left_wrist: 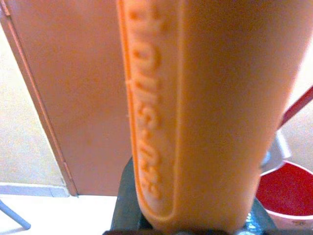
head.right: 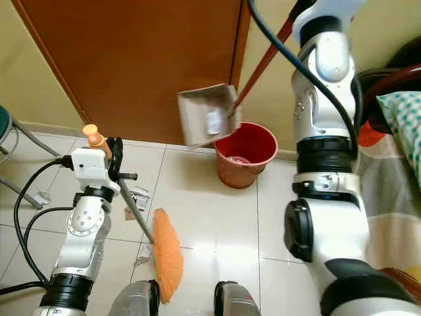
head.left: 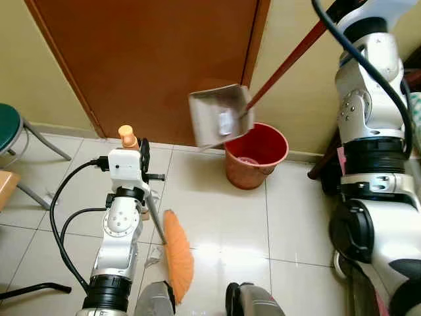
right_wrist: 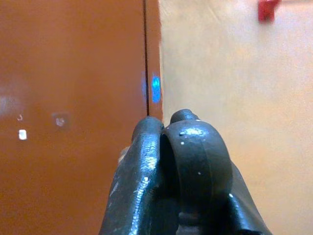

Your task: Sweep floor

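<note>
Two tools are up at once here: the left gripper has its jaws clamped on the orange handle of a broom, gripping just below the rounded handle tip that pokes up above the wrist, and the grey shaft slants down from there to the orange broom head, which lies on the pale tiled floor right in front of the robot's feet. Beside the shaft, a few scraps of litter sit on the tiles. Over on the other side, the right arm is raised high with its gripper up near the top of the frame; its dark fingers look pressed close together in the wrist view, facing the brown door and the yellow wall. A dark red pole runs down from that arm to a grey metal dustpan, which hangs tilted in the air just above and beside the rim of a red bucket. The bucket stands on the floor against the foot of the door frame. A green stool sits at the left edge, and a patterned cushion shows at the right.
</note>
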Controlling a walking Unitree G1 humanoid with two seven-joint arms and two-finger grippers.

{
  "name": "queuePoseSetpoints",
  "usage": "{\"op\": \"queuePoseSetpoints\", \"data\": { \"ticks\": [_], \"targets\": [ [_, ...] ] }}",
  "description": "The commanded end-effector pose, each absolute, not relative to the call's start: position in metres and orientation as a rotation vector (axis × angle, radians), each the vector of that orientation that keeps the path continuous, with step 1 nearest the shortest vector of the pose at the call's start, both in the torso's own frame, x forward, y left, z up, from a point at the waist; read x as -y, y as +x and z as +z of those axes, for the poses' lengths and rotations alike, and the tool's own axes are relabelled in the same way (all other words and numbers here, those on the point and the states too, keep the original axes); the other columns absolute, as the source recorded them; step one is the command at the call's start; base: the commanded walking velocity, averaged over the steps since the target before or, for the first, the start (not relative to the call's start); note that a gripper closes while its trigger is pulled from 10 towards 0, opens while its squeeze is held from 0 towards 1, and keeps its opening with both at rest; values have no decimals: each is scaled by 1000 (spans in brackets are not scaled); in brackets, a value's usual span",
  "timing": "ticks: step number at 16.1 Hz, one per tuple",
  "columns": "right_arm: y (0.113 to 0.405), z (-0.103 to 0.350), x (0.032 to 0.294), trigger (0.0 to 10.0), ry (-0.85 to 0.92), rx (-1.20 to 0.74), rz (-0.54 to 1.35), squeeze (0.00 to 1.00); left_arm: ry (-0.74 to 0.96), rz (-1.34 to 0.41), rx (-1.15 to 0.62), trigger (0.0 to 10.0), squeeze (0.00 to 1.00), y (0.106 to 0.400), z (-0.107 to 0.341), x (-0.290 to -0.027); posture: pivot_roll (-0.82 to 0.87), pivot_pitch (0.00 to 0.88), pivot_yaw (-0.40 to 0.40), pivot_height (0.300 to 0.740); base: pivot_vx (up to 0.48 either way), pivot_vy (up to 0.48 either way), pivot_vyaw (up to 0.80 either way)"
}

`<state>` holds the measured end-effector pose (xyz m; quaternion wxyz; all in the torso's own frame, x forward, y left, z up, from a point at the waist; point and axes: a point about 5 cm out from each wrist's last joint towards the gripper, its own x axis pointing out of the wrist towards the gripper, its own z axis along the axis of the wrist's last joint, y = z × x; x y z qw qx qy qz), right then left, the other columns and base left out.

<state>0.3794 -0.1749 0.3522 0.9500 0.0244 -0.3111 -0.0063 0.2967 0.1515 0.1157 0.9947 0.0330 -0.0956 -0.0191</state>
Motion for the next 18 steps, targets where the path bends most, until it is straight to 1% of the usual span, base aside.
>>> {"op": "queuePoseSetpoints", "data": {
  "ticks": [1, 5, 7, 9, 10, 11, 14, 17, 18],
  "targets": [
    [371, 375, 175, 10000, 12, 745, -8, 0, 62, -53, 174, 10000, 0, 297, 114, -149, 16, 75, -36, 740, 0, 0, 0],
    [370, 371, 176, 10000, -74, 775, -15, 0, 62, -57, 170, 10000, 0, 296, 113, -149, 17, 81, -33, 740, 0, 0, 0],
    [367, 363, 171, 10000, -174, 803, 0, 0, 62, -62, 167, 10000, 0, 296, 113, -149, 17, 84, -30, 740, 0, 0, 0],
    [365, 360, 167, 10000, -239, 825, 16, 0, 62, -63, 166, 10000, 0, 296, 113, -148, 17, 84, -30, 740, 0, 0, 0],
    [365, 360, 167, 10000, -239, 825, 16, 0, 62, -63, 166, 10000, 0, 296, 113, -148, 17, 84, -30, 740, 0, 0, 0],
    [363, 348, 159, 10000, -315, 835, 56, 0, 62, -65, 163, 10000, 0, 296, 113, -148, 17, 84, -30, 740, 0, 0, 0],
    [361, 330, 147, 10000, -375, 828, 113, 0, 61, -67, 161, 10000, 0, 296, 113, -148, 17, 89, -28, 740, 0, 0, 0],
    [357, 309, 133, 10000, -477, 830, 202, 0, 60, -67, 159, 10000, 0, 296, 113, -148, 17, 89, -28, 740, 0, 0, 0],
    [355, 302, 129, 7255, -484, 826, 226, 0, 60, -67, 159, 10000, 0, 296, 113, -148, 19, 94, -29, 740, 0, 0, 0]
  ]
}}
